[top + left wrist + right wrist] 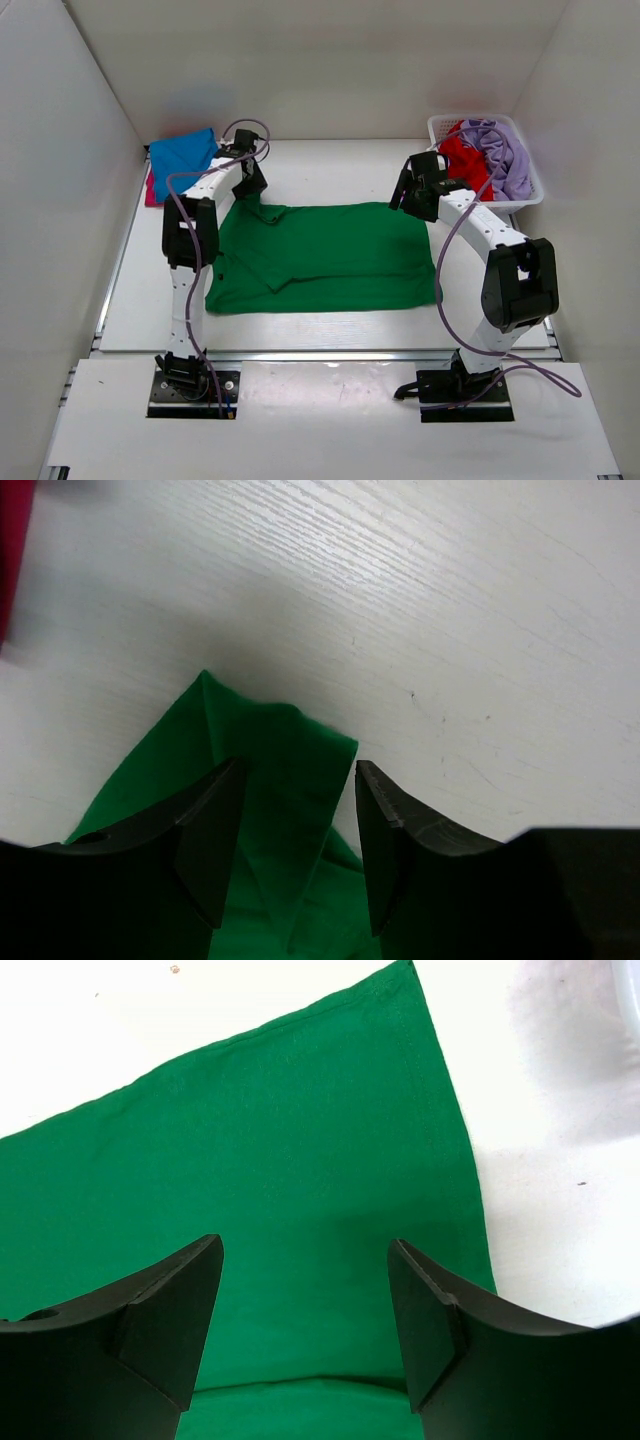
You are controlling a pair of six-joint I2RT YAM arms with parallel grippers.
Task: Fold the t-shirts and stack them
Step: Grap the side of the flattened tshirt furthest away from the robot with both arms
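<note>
The green t-shirt (330,255) is spread flat at mid-table, long axis left to right, with its left part doubled over along a slanting fold. The cloth is judged light, soft and limp. It is expected to sag and drag when lifted, so hold is best taken at a hemmed corner, both far corners together, to keep the fold square. The left gripper (300,767) is held low over the far-left corner, jaws parted, with a peaked tongue of green lying between them but not pinched. The right gripper (305,1248) is held over the far-right corner beside the stitched hem, jaws likewise parted, nothing grasped. On the table (330,170) a blue tee (183,152) is noted far left, with a pink tee (150,188) showing at its near-left edge. A red tee (465,160) and a lilac tee (508,155) are heaped in the white basket (440,125), far right.
</note>
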